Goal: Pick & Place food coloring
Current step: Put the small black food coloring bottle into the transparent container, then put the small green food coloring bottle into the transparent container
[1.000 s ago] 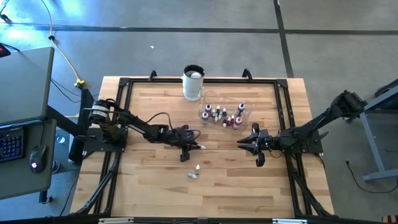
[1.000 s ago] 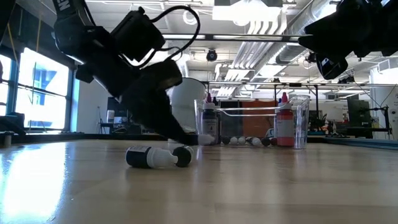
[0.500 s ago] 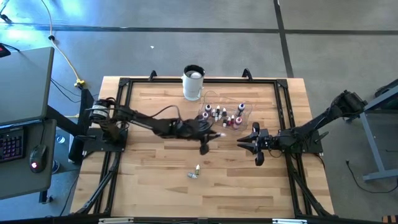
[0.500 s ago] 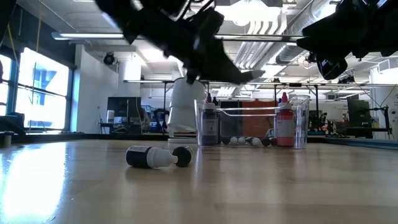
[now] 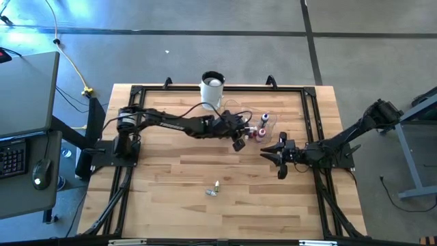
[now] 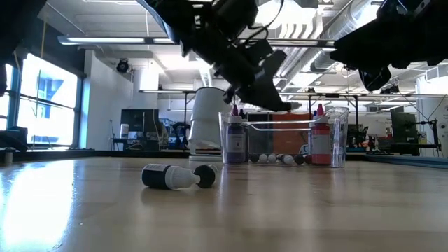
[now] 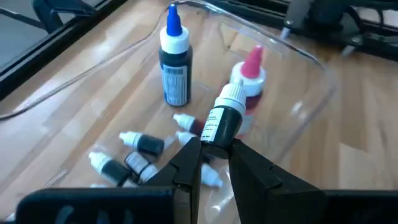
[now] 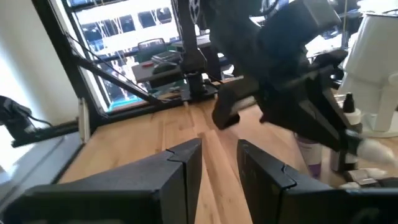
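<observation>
The right gripper (image 8: 217, 163) was seen high over the wooden table (image 8: 149, 140), its fingers slightly parted on nothing. Beyond it, the left gripper (image 8: 357, 144) was held above small bottles (image 8: 349, 112) beside a white cup (image 8: 380, 74).

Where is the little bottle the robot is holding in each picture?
High view: the held bottle sits in the left gripper, over the clear bowl.
Low view: its white tip pokes out of the dark fingers, above the bowl.
Left wrist view: middle, pinched between the two fingers, bowl beneath.
Right wrist view: only a white tip at the right edge, unclear.
Shared landmark: the white cup, behind the bowl.
</observation>
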`<state>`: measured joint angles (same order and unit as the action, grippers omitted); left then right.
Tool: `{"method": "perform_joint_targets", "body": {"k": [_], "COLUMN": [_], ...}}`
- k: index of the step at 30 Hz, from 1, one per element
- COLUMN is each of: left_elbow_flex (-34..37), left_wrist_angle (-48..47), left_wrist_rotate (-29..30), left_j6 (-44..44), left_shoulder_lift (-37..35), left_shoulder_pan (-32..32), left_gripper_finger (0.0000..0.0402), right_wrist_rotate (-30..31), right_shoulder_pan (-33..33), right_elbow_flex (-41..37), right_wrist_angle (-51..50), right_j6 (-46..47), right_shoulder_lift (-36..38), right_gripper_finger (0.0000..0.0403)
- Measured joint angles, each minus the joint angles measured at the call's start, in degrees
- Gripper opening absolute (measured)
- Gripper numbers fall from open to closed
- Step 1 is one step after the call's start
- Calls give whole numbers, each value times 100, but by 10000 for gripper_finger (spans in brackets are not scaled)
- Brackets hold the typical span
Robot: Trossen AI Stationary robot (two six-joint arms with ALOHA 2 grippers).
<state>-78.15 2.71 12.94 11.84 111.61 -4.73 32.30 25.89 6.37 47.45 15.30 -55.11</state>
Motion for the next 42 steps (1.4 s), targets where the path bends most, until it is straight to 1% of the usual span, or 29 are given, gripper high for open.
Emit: {"method": "perform_joint_targets", "body": {"k": [5, 8, 12, 16, 18, 20, 23, 26, 29, 31, 33, 36, 38, 40, 42], "left_elbow_flex": [-73, -72, -72, -72, -72, -72, -62, -72, -70, -70, -71, -70, -70, 21, 141], "left_wrist_angle": [51, -12, -14, 8, 33, 16, -114, -515, -1244, -1728, -2240, -3101, -3498, -3789, -3988], "left_wrist_rotate": [3, -32, -429, -612, -710, -949, -1504, -2095, -2289, -2288, -2260, -2057, -1559, -813, -114], "left_j6": [50, 173, 220, 139, 52, 43, 43, 46, 45, 53, 87, 68, 73, 224, 443], "left_shoulder_lift": [207, 216, 216, 216, 216, 181, -102, -588, -1152, -1600, -2045, -2667, -3021, -3349, -3575], "left_shoulder_pan": [-142, -247, -341, -314, -310, -277, -277, -277, -271, -263, -188, 66, 396, 810, 1254], "left_gripper_finger": [63, 67, 98, 134, 142, 144, 142, 140, 138, 138, 137, 137, 137, 137, 138], "right_wrist_rotate": [25, 197, 212, 183, 181, 182, 151, 151, 364, 693, 682, -182, -482, -624, -834], "right_shoulder_pan": [0, 0, 0, 0, 0, 0, 0, 0, 0, 0, -4, -2, -2, -3, -7], "right_elbow_flex": [0, 0, 0, 0, 0, 0, 0, 0, 0, 0, 0, 0, 2, 91, 339], "right_wrist_angle": [-47, -46, -74, -184, -292, -327, -284, -70, 378, 827, 1063, 1066, 1072, 999, 906], "right_j6": [-105, 169, 227, 223, 219, 123, -179, -476, -1101, -1519, -1657, -1693, -1683, -1682, -1650], "right_shoulder_lift": [0, 0, 0, 0, 0, 0, 0, 0, 0, 0, 6, 0, 0, -29, -208], "right_gripper_finger": [94, 94, 94, 94, 94, 94, 94, 95, 94, 94, 94, 94, 94, 94, 94]}}
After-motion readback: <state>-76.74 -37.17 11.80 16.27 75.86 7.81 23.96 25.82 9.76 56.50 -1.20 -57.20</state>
